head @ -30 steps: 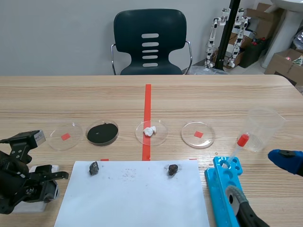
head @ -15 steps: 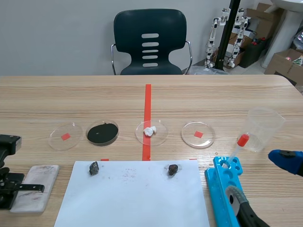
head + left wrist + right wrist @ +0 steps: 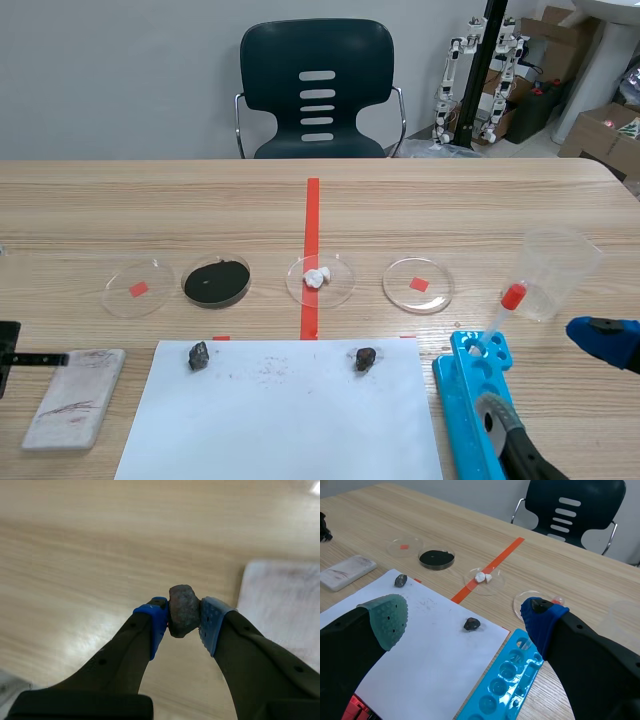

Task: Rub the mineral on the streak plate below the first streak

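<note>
The white streak plate (image 3: 74,397) lies on the table left of the paper, with reddish streaks at its far end and near its middle. In the left wrist view my left gripper (image 3: 183,619) is shut on a dark brown-grey mineral (image 3: 183,610), held above bare wood beside the streak plate (image 3: 282,605). Only a black sliver of the left arm (image 3: 14,358) shows in the scene view. My right gripper (image 3: 465,615) stands open to the right of the paper, holding nothing; its blue fingertip (image 3: 604,340) shows at the table's right edge.
A white paper sheet (image 3: 280,415) carries two dark minerals (image 3: 198,354) (image 3: 365,358). Behind it stand several petri dishes (image 3: 216,281) (image 3: 319,278). A blue well tray (image 3: 478,400), a red-capped pipette (image 3: 505,306) and a plastic cup (image 3: 556,270) are at the right.
The left arm has drawn back to the left, off the streak plate and almost out of the scene view. The plate now lies uncovered. The right arm has not moved.
</note>
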Robot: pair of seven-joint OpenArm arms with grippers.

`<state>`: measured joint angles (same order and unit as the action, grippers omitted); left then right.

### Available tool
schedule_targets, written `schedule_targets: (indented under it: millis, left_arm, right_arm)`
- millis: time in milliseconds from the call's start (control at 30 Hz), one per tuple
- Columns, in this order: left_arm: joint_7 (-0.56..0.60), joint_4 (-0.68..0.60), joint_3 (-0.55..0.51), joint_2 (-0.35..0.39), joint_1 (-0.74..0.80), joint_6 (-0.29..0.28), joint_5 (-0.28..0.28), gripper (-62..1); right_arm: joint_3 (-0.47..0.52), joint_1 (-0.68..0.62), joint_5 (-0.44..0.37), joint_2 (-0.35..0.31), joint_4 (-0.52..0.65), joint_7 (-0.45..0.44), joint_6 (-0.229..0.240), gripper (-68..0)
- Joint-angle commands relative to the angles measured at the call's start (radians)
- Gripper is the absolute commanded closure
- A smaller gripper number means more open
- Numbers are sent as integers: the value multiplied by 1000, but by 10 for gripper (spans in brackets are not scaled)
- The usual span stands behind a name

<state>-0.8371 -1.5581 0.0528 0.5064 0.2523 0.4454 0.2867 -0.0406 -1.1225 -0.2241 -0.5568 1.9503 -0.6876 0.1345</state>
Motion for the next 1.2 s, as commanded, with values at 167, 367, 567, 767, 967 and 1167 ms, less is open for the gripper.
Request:
schedule_targets:
  millis: [167, 367, 567, 767, 967, 1167]
  left_arm:
    - [330, -100, -99, -66, 116, -59, -11, -57]
    - [607, -191, -134, -155, 249, -325, -32, -57]
    - [760, -285, -134, -212, 358, -526, -118, -57]
    - [856, -322, -134, -266, 434, -609, -136, -57]
    - [893, -323, -134, -278, 476, -696, -239, -57]
    - [982, -323, -134, -278, 513, -697, -260, -57]
  right_arm:
    - [7, 9, -3, 0, 6, -15, -3, -475]
    - [7, 9, -3, 0, 6, -15, -3, -475]
    - [7, 9, -3, 0, 6, -15, -3, -475]
    - [7, 9, -3, 0, 6, -15, -3, -475]
    - [7, 9, -3, 0, 6, -15, -3, -475]
    - [7, 9, -3, 0, 6, -15, -3, -475]
